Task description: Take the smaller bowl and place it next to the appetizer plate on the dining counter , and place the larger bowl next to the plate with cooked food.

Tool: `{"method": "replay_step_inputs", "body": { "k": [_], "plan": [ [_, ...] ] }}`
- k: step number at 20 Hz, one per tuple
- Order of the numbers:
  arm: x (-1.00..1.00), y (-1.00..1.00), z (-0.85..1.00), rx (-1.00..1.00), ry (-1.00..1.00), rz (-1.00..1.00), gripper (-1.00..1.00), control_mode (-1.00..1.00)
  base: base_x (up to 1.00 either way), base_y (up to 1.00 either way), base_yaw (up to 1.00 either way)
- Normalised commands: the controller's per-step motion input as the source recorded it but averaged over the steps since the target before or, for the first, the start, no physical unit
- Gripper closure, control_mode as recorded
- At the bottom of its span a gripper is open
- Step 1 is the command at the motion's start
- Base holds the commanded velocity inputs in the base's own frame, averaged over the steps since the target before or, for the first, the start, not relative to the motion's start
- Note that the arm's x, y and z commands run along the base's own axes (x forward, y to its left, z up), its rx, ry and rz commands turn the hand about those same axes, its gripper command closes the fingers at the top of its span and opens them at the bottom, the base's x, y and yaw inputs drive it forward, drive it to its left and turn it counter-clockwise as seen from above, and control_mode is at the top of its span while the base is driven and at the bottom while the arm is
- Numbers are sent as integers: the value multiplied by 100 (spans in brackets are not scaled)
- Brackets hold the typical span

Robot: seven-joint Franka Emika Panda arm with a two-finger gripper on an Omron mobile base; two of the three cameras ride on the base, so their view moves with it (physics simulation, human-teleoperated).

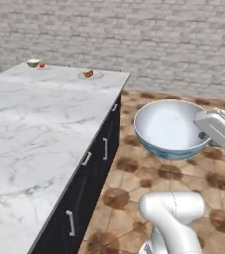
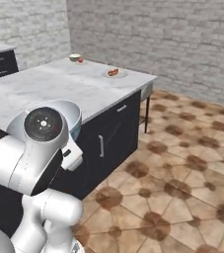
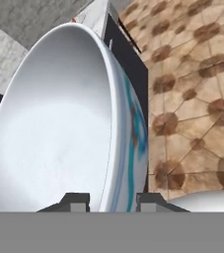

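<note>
Brick wall behind, dining counter (image 1: 29,129) at left of frame. Gripper (image 3: 112,200) clamped on larger bowl (image 1: 169,128) rim, mid-right, over floor. Next: carry bowl beside plate with cooked food (image 1: 90,75), upper middle.

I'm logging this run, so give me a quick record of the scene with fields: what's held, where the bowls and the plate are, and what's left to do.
held: the larger bowl, rim pinched by the gripper
bowl position: in the air over the tiled floor, beside the dining counter
smaller bowl: at the counter's far corner, next to a small red item
plate with cooked food: on the far end of the counter, near its edge
left to do: set the larger bowl down by that plate
</note>
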Motion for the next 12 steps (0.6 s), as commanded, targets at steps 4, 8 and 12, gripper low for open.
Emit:
{"method": "replay_step_inputs", "body": {
  "k": [4,8,12],
  "plan": [
    [0,0,0,0,0,0,100,100,100,-67,24],
    [0,0,0,0,0,0,100,100,100,-86,37],
    [0,0,0,0,0,0,100,100,100,-95,31]
  ]
}}
